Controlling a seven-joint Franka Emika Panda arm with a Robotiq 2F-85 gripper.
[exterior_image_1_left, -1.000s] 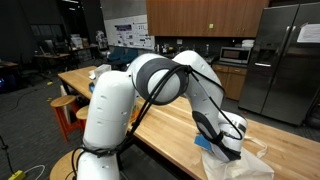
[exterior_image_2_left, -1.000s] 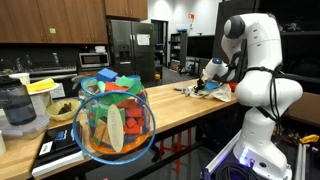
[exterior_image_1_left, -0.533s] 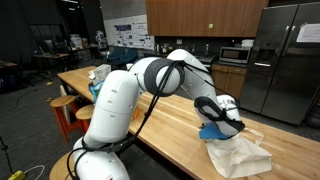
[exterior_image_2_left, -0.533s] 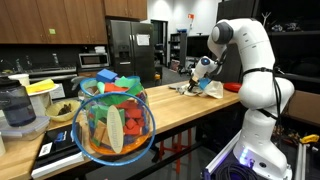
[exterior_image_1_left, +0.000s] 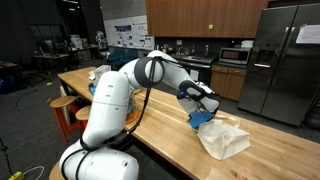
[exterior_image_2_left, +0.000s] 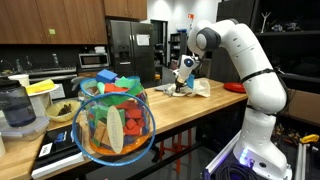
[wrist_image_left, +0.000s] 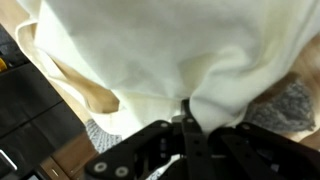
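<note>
Over at the table (exterior_image_1_left: 170, 135), the gripper (wrist_image_left: 186, 120) is pinching a white cloth (wrist_image_left: 170, 50), fingers (wrist_image_left: 205, 142) squeezing tight together on a fold.

Exterior view: standing just behind the robot's white base (exterior_image_1_left: 108, 110), facing down the long wooden table (exterior_image_1_left: 175, 135) toward a steel fridge (exterior_image_1_left: 285, 60) and wall cabinets. Keeping the white cloth (exterior_image_1_left: 225, 138) at middle distance, right of centre.

Exterior view: sitting low, near tabletop height. Peering past a bowl of coloured blocks (exterior_image_2_left: 112, 115) pressed close to the lens, looking along the wooden table (exterior_image_2_left: 170, 105) toward the arm (exterior_image_2_left: 245, 60), farther off.

Both exterior views: sharing the wooden table, the arm and the white cloth (exterior_image_2_left: 200, 87), seen from different ends.

Wrist view: riding on the wrist, pointing past the gripper (wrist_image_left: 186, 122). Crowding right up against the white cloth (wrist_image_left: 170, 50), nearly filling the frame with it.
</note>
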